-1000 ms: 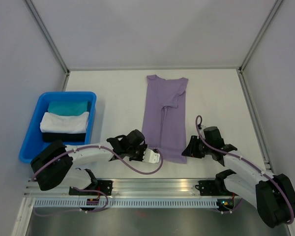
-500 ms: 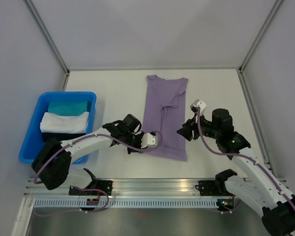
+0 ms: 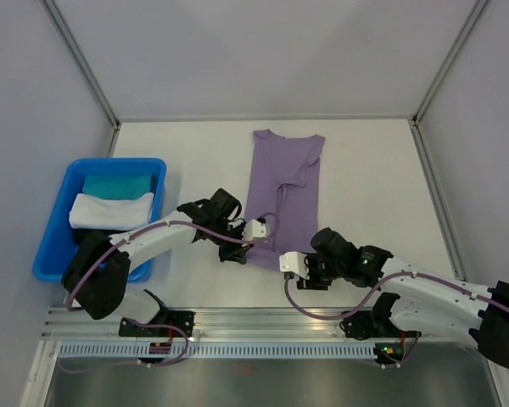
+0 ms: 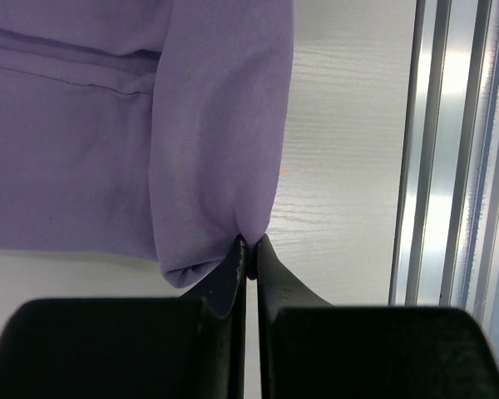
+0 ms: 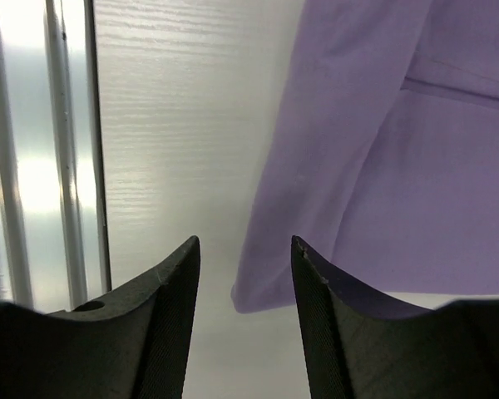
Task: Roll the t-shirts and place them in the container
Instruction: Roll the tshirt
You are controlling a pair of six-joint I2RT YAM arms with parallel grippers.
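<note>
The purple t-shirt point(image 3: 284, 178) lies flat in the middle of the white table point(image 3: 178, 161), folded into a long strip. The left gripper point(image 4: 249, 253) is pinched tight on the shirt's near left corner. The right gripper point(image 5: 245, 249) has its jaws wide apart and holds nothing (the shirt's near right corner shows between its two fingers). A blue bin point(image 3: 119, 163) of folded cloths sits at the left.

t-shirt point(image 3: 285, 182) flat mid-table, bin point(image 3: 119, 162) to its left (folded cloths point(image 3: 110, 210) in it); left gripper point(image 3: 256, 231) on its near-left corner, right gripper point(image 3: 292, 264) just before near-right corner.
</note>
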